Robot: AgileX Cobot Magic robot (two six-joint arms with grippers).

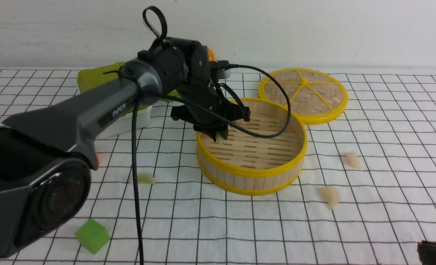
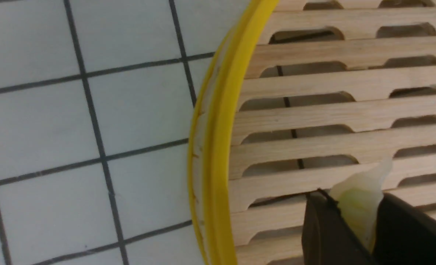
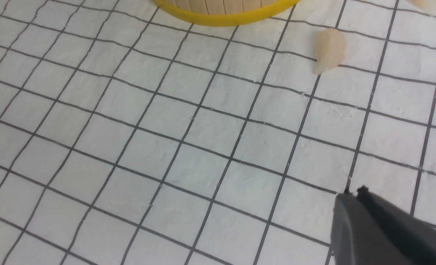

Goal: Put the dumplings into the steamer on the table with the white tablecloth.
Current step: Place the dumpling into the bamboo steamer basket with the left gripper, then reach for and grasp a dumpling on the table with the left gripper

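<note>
No dumpling lies in the steamer (image 1: 251,173) yet; its slatted floor looks bare. The left pincer (image 1: 218,137), partly closed, grips a pale green dumpling (image 2: 358,200) just inside the rim at nine o'clock, above the floor. On the desk (image 1: 387,121) wait a second green dumpling (image 1: 146,178) at eight o'clock of the steamer, a pink dumpling (image 1: 330,196) at four and another pink dumpling (image 1: 353,160) at three. The right pincer (image 3: 354,192) is closed and empty.

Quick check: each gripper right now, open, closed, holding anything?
Left gripper: fingers closed on a pale green dumpling, over the steamer.
Right gripper: closed, holding nothing.
</note>
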